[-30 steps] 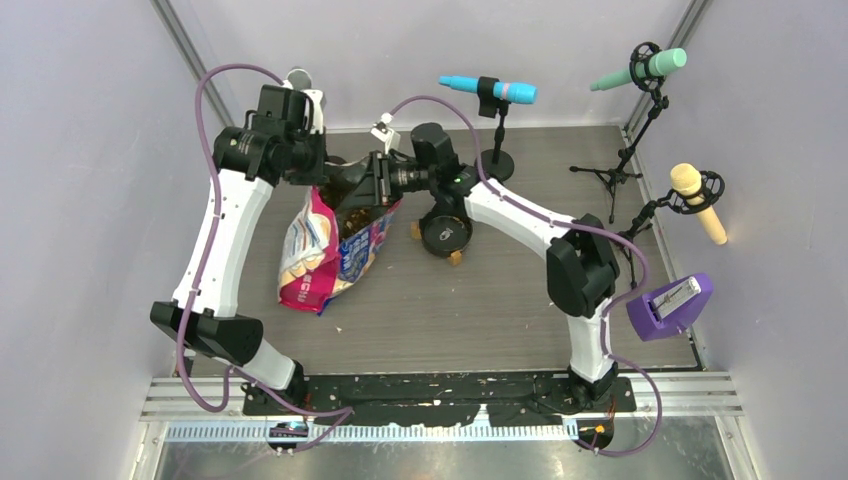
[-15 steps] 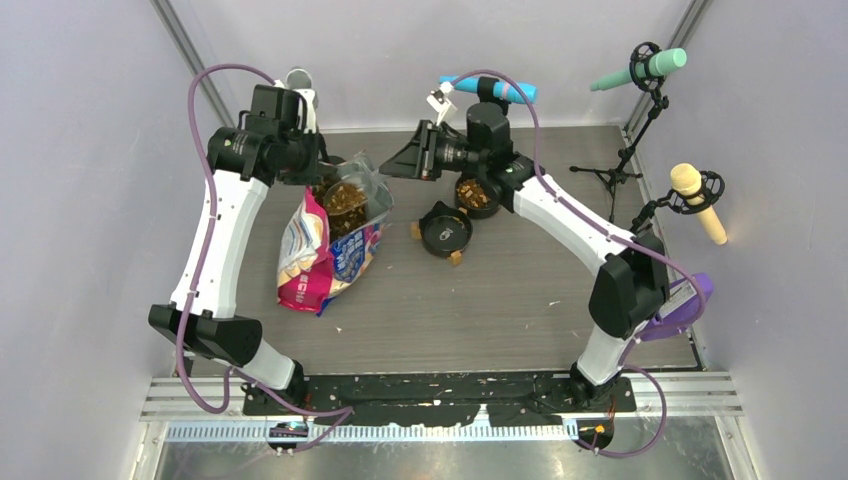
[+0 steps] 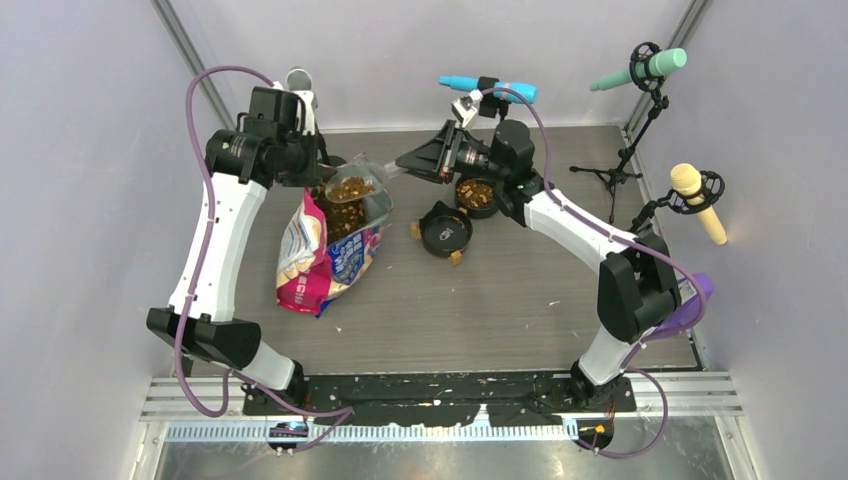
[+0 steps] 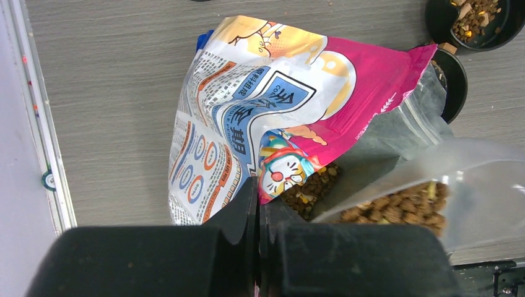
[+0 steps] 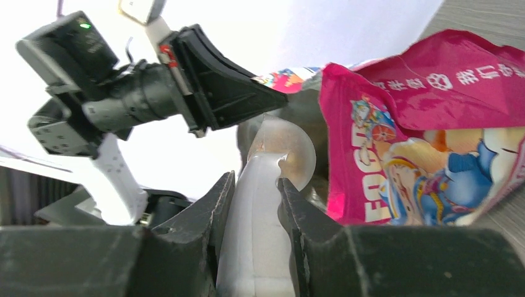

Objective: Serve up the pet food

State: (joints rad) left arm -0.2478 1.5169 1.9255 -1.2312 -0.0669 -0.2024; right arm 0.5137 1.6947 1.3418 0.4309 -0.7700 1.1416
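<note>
The pink-and-blue pet food bag point(image 3: 322, 250) lies on the table with its mouth held up and open. My left gripper point(image 3: 310, 180) is shut on the bag's top edge point(image 4: 272, 176), next to the cartoon print. Brown pet food point(image 4: 309, 189) shows inside the bag. My right gripper point(image 3: 402, 165) is shut on the white handle point(image 5: 254, 235) of a translucent scoop point(image 3: 350, 190). The scoop point(image 4: 433, 201) hangs over the bag's mouth, loaded with kibble. In the right wrist view the bag point(image 5: 433, 142) is at the right and my right gripper point(image 5: 255, 179) clamps the handle.
Two small black bowls stand right of the bag: the far bowl point(image 3: 475, 194) holds kibble, the near bowl point(image 3: 446, 232) with tan feet looks empty. Microphones on stands point(image 3: 500, 120) line the back and right side. A purple device point(image 3: 672, 305) sits at the right edge.
My right arm has drawn back to the right from the bag's mouth, and the scoop now sits above the opening full of kibble. The left gripper has kept its hold on the bag.
</note>
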